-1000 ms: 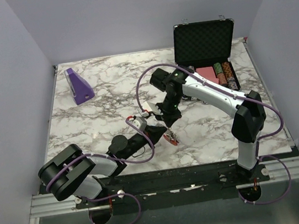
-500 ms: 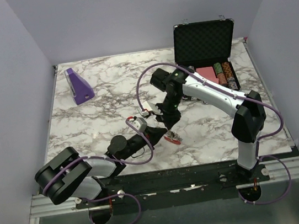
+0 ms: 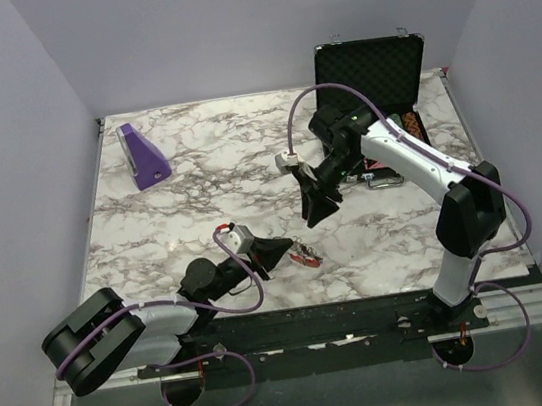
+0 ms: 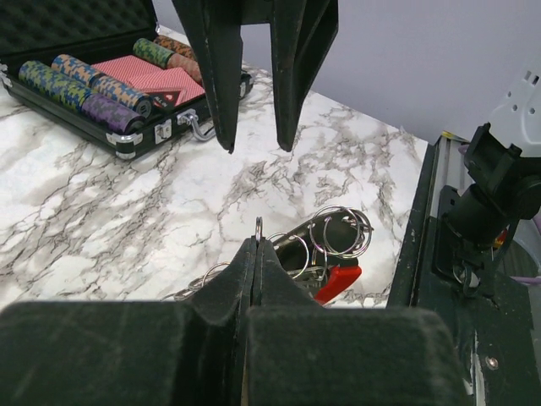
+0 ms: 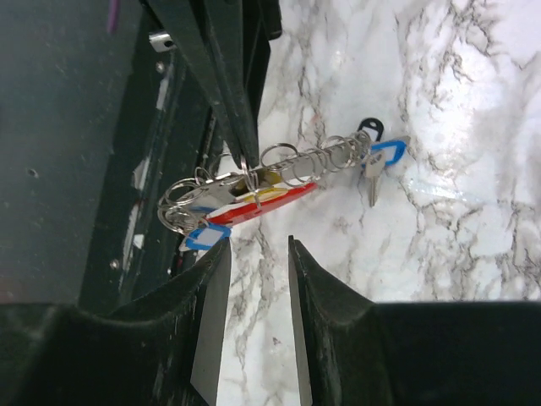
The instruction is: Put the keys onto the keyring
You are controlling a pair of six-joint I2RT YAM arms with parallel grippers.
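The left claw (image 4: 257,247), black and two-fingered, is pinched fully closed on a thin metal loop of the keyring (image 5: 262,201). This bunch of steel rings with a red crescent hangs above the white marble tabletop (image 3: 199,193) near its front edge. The right claw (image 5: 256,245) hovers above it, partly parted and empty. Small blue-headed metal keys (image 5: 382,156) sit at both ends of the bunch.

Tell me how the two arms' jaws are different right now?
On the left arm the jaws are shut, pinching a thin ring of the keyring; on the right arm they stand apart, empty. The left jaws hold up the keyring; the right jaws hang higher, clear of it. Both are black.
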